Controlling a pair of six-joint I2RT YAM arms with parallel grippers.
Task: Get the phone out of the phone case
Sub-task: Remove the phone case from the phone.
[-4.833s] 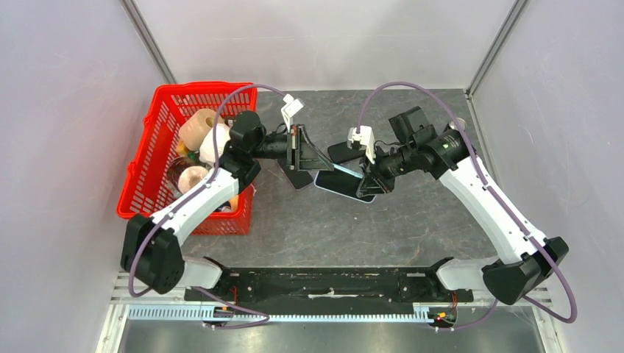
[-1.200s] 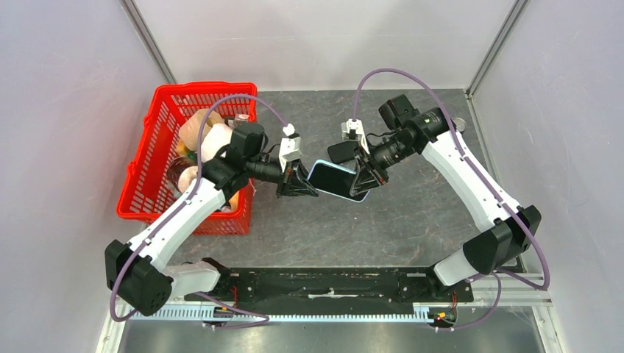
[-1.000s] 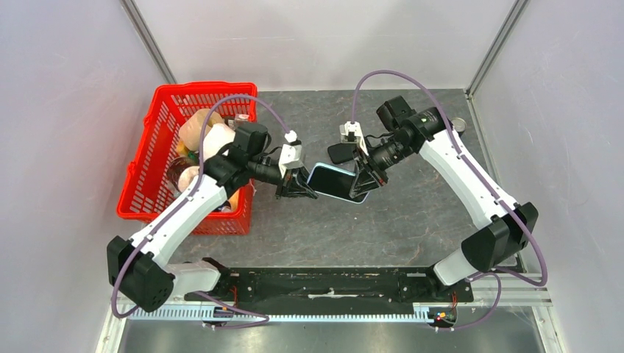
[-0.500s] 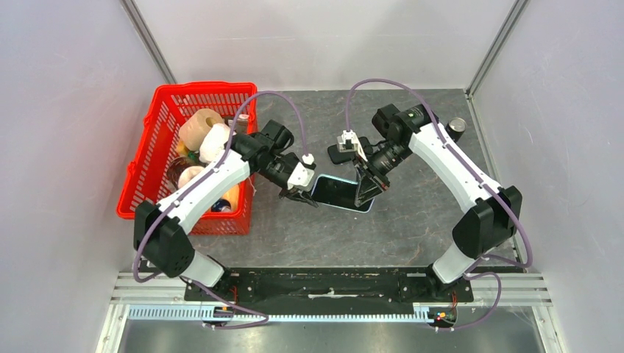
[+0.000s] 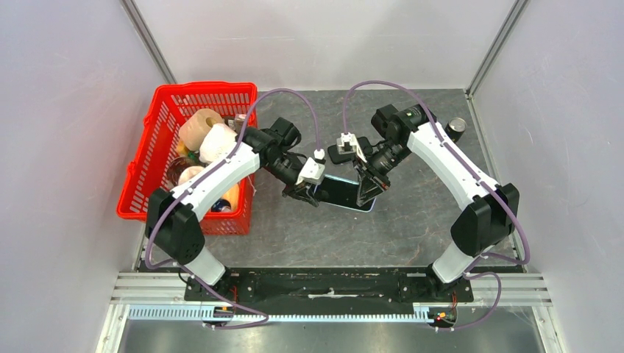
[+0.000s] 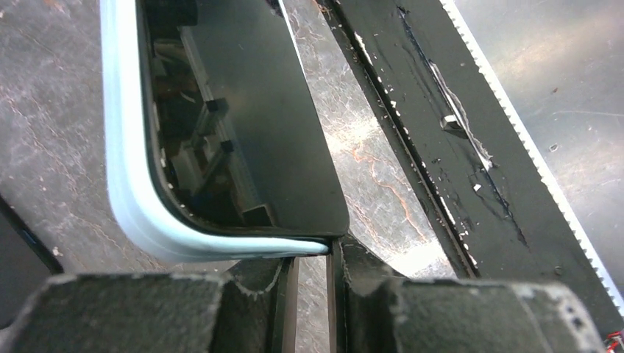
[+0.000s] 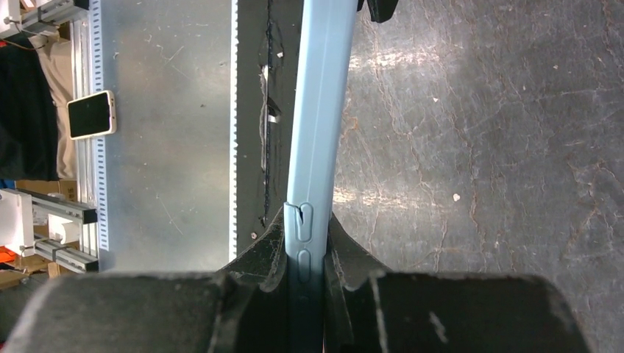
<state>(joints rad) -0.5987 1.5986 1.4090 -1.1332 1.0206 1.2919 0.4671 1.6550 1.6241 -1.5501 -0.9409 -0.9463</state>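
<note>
The phone [image 5: 340,193], dark screen up, sits in its light blue phone case [image 5: 367,209] well above the table's middle, held between both arms. My right gripper [image 5: 364,193] is shut on the case's right end. In the right wrist view its jaws pinch the case [image 7: 316,110] edge-on at the side buttons, around [image 7: 303,243]. My left gripper [image 5: 307,195] meets the left end. In the left wrist view the phone's screen [image 6: 243,125] and the case rim [image 6: 121,162] fill the top. The left gripper [image 6: 313,254] is nearly shut, the case's corner lip lying across its tips.
A red basket [image 5: 151,147] holding several rolls and jars stands at the left, close to my left arm. A small dark cylinder [image 5: 458,126] sits at the far right. The black rail [image 6: 441,132] runs along the near edge. Another phone [image 7: 91,115] lies beyond the rail.
Both grippers have brought the phone lower and nearer. My left arm's elbow has swung in and its wrist has turned at the case's corner. The right grip is unchanged.
</note>
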